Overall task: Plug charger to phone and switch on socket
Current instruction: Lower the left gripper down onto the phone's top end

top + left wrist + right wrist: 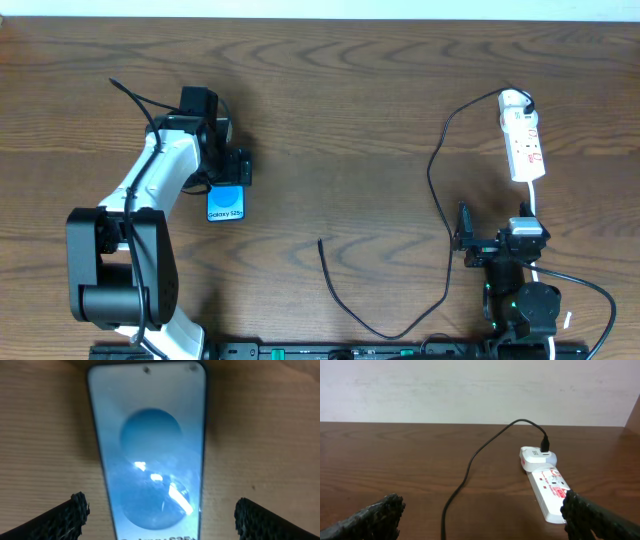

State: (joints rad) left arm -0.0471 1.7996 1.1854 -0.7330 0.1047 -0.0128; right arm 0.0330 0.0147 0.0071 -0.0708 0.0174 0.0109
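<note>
The phone (227, 203) lies flat on the wooden table at the left, its blue screen up; in the left wrist view it fills the middle (150, 450). My left gripper (230, 168) is open, with its fingers (160, 515) spread on either side of the phone and not touching it. The charger (440, 200) is a thin black cable that runs from a white adapter on the socket (523, 135) down to a free tip (320, 241) near the table's middle. My right gripper (462, 240) is open and empty, just short of the socket (547, 485) and cable (470, 467).
A white cord (533, 205) leaves the socket's near end toward the right arm base. The table's front edge holds a black rail (330, 352). A pale wall (470, 390) stands behind the table's far edge.
</note>
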